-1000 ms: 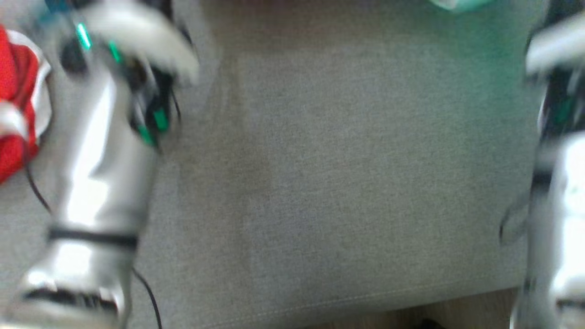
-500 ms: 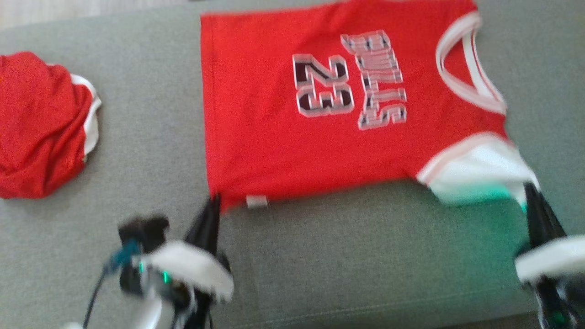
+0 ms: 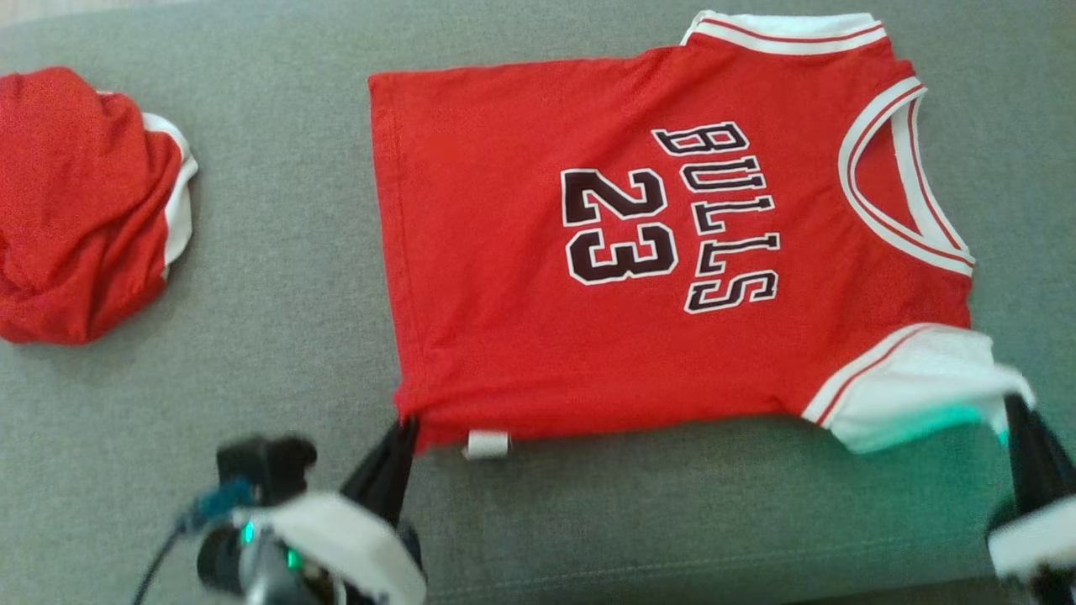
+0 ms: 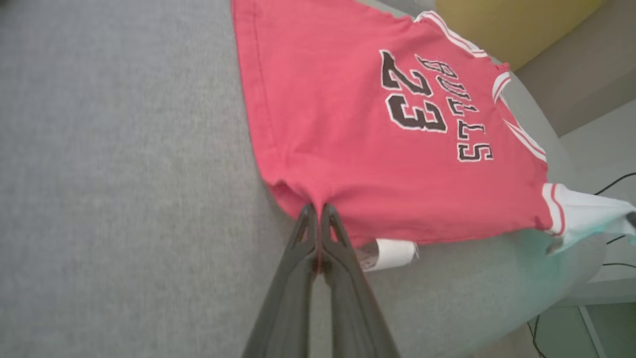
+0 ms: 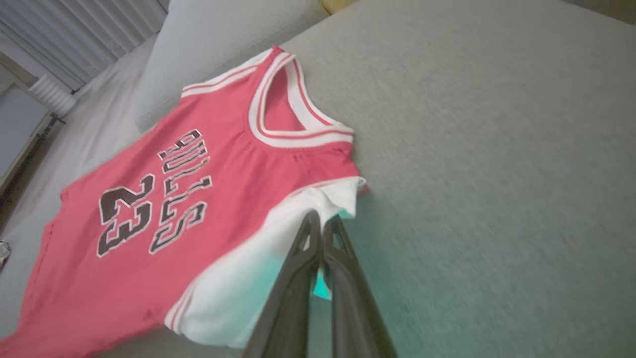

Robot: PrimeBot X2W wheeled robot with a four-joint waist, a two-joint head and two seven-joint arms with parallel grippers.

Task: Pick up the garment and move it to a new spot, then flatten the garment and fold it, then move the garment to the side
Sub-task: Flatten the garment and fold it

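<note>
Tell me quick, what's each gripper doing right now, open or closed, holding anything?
Left gripper: closed on the red jersey at its hem corner.
Right gripper: closed on the jersey's white sleeve.

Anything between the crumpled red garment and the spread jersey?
Nothing. In the head view, bare grey cushion lies between the crumpled red garment and the jersey.

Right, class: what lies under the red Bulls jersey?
The jersey lies spread on the grey cushion, which shows around it. Anything between fabric and cushion is covered from sight.
</note>
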